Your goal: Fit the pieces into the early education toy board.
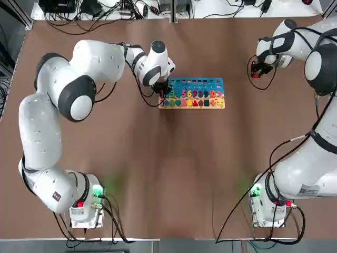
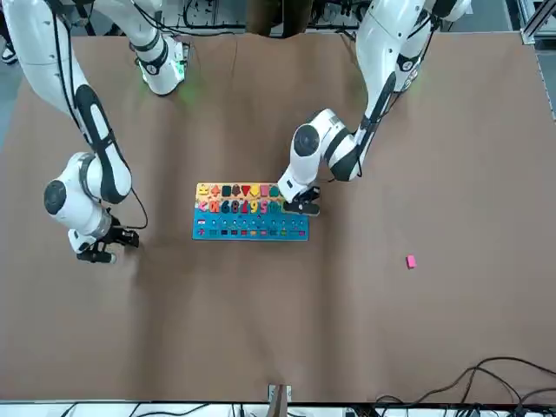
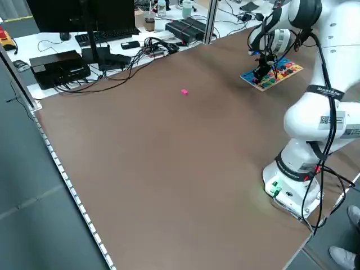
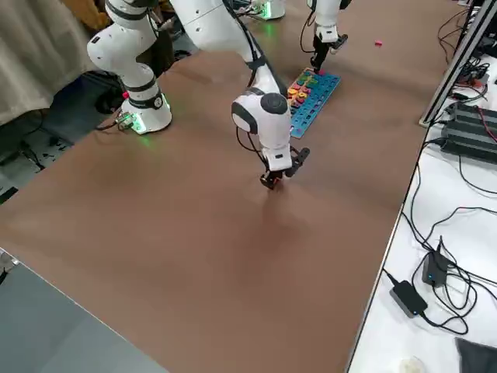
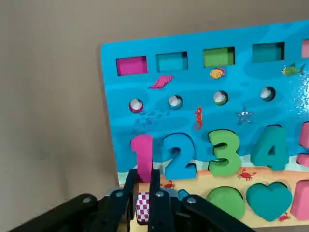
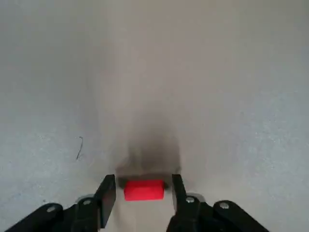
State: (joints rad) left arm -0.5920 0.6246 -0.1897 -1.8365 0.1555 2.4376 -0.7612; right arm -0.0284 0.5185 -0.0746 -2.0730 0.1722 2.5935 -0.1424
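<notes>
Brown table [image 1: 174,174] holds the toy board [image 1: 196,87] near the top middle, where the left gripper [image 5: 140,193] closes at the pink number 1 [image 5: 142,207] to fit it, while the right gripper [image 6: 143,192] narrows around a red block [image 6: 143,189] to lift it, and another pink piece [image 2: 411,261] waits lower right.

Blue board [image 1: 196,89], pink piece [image 2: 411,261], red piece [image 6: 144,189].

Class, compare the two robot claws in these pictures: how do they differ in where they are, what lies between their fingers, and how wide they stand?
The left claw sits at the blue toy board's number-one end; the right claw hangs over bare brown table, far from the board. The left closes at the pink number 1, fingers nearly together; the right brackets a small red block, fingers wider. Both point down.
</notes>
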